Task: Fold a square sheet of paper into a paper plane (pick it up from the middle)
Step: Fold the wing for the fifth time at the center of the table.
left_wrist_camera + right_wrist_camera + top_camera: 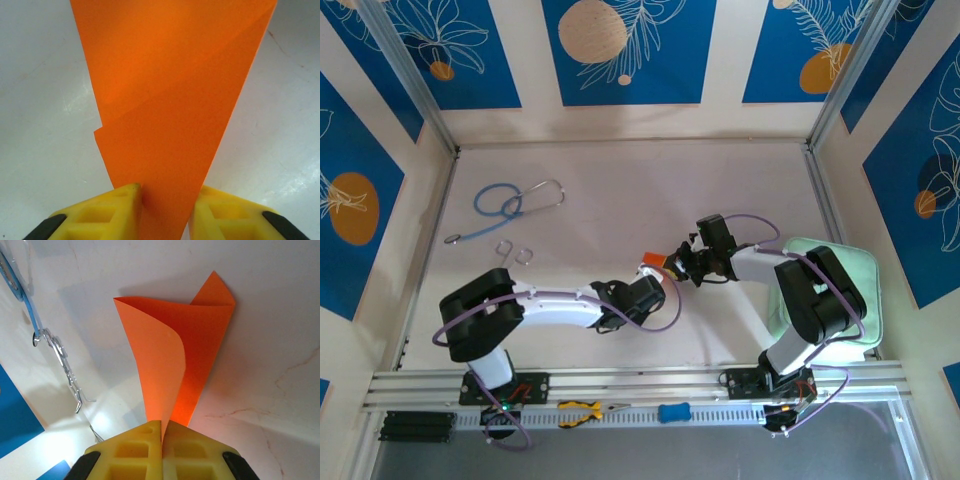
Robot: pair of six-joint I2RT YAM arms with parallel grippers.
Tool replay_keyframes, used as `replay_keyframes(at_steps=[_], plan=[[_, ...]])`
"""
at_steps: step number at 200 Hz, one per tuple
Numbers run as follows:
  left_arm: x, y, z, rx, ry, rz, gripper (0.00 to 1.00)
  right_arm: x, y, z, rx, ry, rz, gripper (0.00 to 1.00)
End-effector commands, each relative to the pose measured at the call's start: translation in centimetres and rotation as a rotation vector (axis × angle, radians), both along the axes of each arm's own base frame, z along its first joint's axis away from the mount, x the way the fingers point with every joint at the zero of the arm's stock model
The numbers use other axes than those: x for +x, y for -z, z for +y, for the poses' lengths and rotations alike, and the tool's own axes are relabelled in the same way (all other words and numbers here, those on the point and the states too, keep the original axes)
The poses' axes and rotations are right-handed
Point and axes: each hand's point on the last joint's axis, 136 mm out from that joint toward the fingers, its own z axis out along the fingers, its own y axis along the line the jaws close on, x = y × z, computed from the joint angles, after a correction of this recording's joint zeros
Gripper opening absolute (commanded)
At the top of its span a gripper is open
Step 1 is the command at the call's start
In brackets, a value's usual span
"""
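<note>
Right pincer (162, 427): clamped on the narrow end of the orange sheet of paper (200, 335). The sheet is part-folded, with one flap curling loose.

Left pincer (165, 200): jaws narrowly apart. The sheet's tapered end lies flat between the fingers (117, 210), not pinched as far as I can tell.

Sheet sits mid-bench (620, 180), between my two pincers.

Risks: closing the left now would crumple the taper edgewise. Pulling the arms apart could tear the sheet or spring the crease.

Far left: stethoscope (515, 203), well apart.

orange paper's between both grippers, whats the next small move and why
Probably press the curled flap flat against the table: the right gripper pinches the orange paper with one layer bowing loose, uncreased, while the left gripper stands open around its narrow end.
</note>
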Motion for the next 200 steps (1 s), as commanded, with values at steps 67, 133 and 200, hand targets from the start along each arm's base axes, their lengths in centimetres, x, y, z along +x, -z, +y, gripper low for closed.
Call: replay_keyframes(at_steps=[67,133,200], plan=[[-0.01,0.08,0.46,0.049,0.001,-0.017,0.31,0.21,-0.88,0.29,0.008,-0.003,-0.006,0.06],[-0.07,0.25,0.48,0.047,0.000,-0.014,0.20,0.15,-0.75,0.26,0.006,-0.003,-0.003,0.05],[-0.35,0.50,0.07,-0.002,-0.011,0.016,0.08,0.18,-1.38,-0.10,-0.010,-0.012,-0.026,0.18]])
